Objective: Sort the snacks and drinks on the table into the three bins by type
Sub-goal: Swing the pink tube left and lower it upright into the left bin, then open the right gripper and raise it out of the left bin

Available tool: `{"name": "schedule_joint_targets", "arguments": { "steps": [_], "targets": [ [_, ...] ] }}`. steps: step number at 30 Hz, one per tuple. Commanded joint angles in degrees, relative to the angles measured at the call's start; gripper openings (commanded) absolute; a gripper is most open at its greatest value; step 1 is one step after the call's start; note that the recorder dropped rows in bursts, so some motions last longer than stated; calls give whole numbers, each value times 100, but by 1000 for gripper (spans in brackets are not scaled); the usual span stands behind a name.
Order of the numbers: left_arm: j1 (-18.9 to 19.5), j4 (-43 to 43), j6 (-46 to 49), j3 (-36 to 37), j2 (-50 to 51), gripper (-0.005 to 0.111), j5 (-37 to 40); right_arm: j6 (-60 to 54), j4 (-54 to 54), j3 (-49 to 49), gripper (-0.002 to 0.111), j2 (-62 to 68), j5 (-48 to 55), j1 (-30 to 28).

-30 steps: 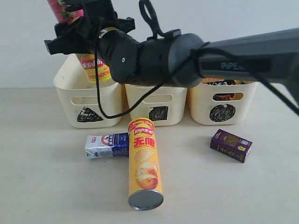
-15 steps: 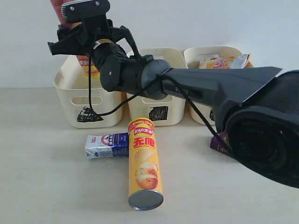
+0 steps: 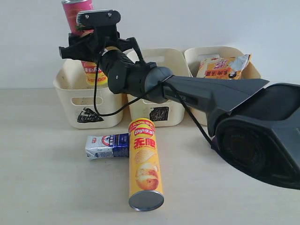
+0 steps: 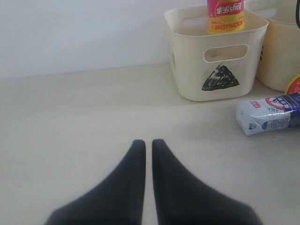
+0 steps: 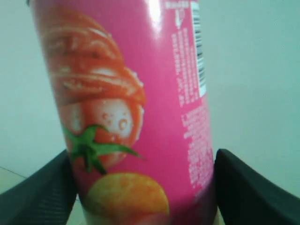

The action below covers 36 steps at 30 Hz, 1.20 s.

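Note:
My right gripper (image 3: 90, 50) reaches across to the left and is shut on the pink tomato chip tube (image 3: 78, 14), which stands nearly upright with its lower end inside the triangle bin (image 3: 84, 101). In the right wrist view the pink tube (image 5: 131, 112) fills the frame between both fingers (image 5: 248, 187). The yellow-orange tube (image 3: 144, 164) lies on the table before the square bin (image 3: 159, 105). Beside it lies the white-and-blue carton (image 3: 107, 146). Noodle bags (image 3: 220, 68) sit in the third bin (image 3: 197, 58). My arm hides the purple carton. My left gripper (image 4: 144, 143) is shut and holds nothing, low over bare table.
My right arm (image 3: 220, 101) spans the scene from the lower right, covering the third bin's front and the table before it. In the left wrist view the triangle bin (image 4: 220, 61) and the carton (image 4: 269, 112) lie ahead. A white wall stands behind the bins.
My right arm has swung, bringing the pink tube from a lean to nearly upright over the triangle bin, its top shifted right. Things on the table have not moved.

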Motion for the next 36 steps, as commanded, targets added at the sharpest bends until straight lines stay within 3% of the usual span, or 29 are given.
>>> {"name": "schedule_joint_targets", "arguments": {
  "steps": [1, 6, 13, 24, 28, 34, 36],
  "targets": [
    [14, 5, -44, 20, -15, 4, -76, 33, 4, -30, 65, -14, -56, -23],
    [14, 5, -44, 20, -15, 4, -76, 33, 4, -30, 66, -14, -5, -23],
    [14, 5, -44, 20, -15, 4, -76, -255, 4, -30, 92, -14, -112, -23],
    [14, 5, -44, 20, -15, 4, -76, -473, 30, -30, 92, -211, 394, -23],
    [14, 5, -44, 20, -15, 4, -76, -739, 19, -30, 70, -564, 1473, -23],
    [14, 5, -44, 20, -15, 4, -76, -938, -2, -30, -1, -1070, 2922, -23],
    [14, 5, -44, 20, -15, 4, -76, -923, -13, -30, 0, -1204, 3183, -23]
  ]
}}
